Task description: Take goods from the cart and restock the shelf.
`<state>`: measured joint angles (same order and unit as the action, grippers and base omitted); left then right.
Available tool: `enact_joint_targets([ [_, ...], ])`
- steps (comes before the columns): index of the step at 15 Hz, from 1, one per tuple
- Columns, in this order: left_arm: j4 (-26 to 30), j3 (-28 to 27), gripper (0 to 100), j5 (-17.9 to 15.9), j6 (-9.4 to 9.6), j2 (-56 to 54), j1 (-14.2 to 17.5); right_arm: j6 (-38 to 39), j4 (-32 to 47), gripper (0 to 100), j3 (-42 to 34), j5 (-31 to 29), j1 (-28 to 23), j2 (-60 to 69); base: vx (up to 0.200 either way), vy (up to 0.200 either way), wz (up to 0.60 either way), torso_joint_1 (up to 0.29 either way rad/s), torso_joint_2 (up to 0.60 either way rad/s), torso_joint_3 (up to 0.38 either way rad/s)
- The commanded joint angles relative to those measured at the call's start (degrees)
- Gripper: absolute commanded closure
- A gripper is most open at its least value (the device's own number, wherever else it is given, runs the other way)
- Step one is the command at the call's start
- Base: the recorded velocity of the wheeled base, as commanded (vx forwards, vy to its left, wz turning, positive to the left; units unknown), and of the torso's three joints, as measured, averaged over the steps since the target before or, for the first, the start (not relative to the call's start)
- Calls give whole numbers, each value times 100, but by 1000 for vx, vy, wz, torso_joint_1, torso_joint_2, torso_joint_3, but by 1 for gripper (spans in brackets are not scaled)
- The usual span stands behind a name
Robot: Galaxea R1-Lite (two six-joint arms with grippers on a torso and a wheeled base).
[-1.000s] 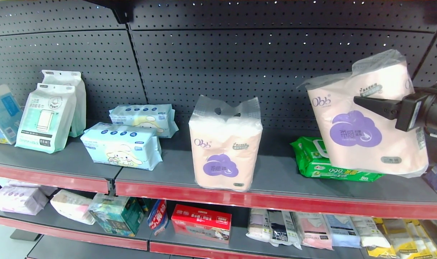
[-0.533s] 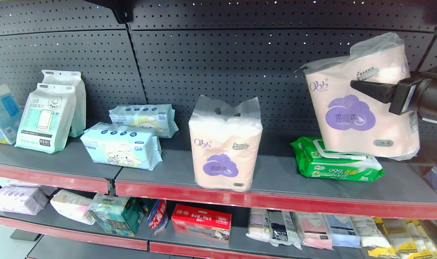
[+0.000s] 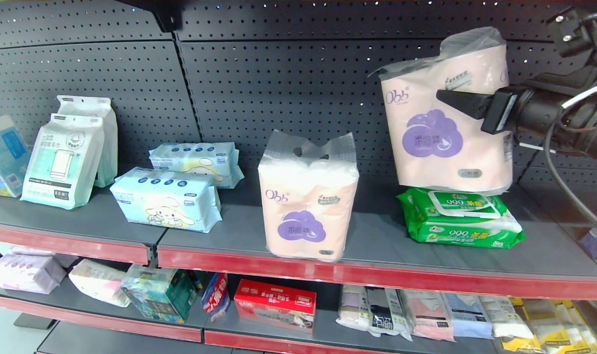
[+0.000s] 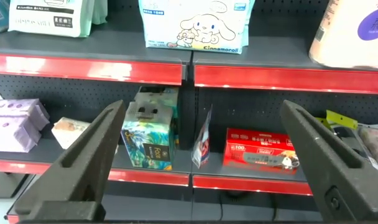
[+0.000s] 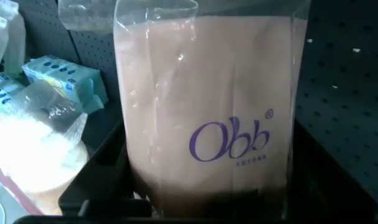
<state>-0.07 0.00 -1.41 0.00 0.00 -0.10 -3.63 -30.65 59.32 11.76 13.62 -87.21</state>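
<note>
My right gripper [image 3: 468,103] is shut on a pink pack of toilet rolls [image 3: 440,132], held above the green wet-wipe pack [image 3: 458,221] at the right of the upper shelf [image 3: 377,231]. Close up in the right wrist view, the same pink pack [image 5: 207,106] sits between the black fingers [image 5: 92,183]. A matching pink pack [image 3: 305,201] stands upright at the shelf's middle front. My left gripper [image 4: 201,162] is open with nothing in it, lower down, facing the lower shelf [image 4: 251,183].
Light-blue tissue packs [image 3: 168,199] and white-green pouches [image 3: 65,160] fill the upper shelf's left part. The lower shelf carries a red box [image 3: 276,305], a teal box [image 3: 158,292] and several soft packs. Bare shelf lies between the standing pink pack and the green pack.
My right gripper has carried the pink pack up and to the left, from in front of the green pack to above it, nearer the pegboard back.
</note>
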Motion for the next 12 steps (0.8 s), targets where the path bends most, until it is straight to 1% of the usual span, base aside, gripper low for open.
enact_joint_targets([
  [1,-1,0,0,1,0,9,1,38,-363,100,80,1,124,-622,0,0,0,0,0,0],
  [3,-1,0,0,1,0,9,1,38,-609,100,115,1,212,-938,0,0,0,0,0,0],
  [6,-1,0,0,1,0,0,1,47,-785,100,273,45,212,-1334,0,0,0,0,0,0],
  [8,-1,0,0,1,0,0,1,29,-1163,100,405,142,203,-1703,0,0,0,0,0,0],
  [11,-1,0,0,1,0,0,1,64,-1207,100,739,151,203,-1984,0,0,0,0,0,0],
  [12,-1,0,0,1,0,9,1,64,-1224,100,836,362,203,-2107,0,0,0,0,0,0],
])
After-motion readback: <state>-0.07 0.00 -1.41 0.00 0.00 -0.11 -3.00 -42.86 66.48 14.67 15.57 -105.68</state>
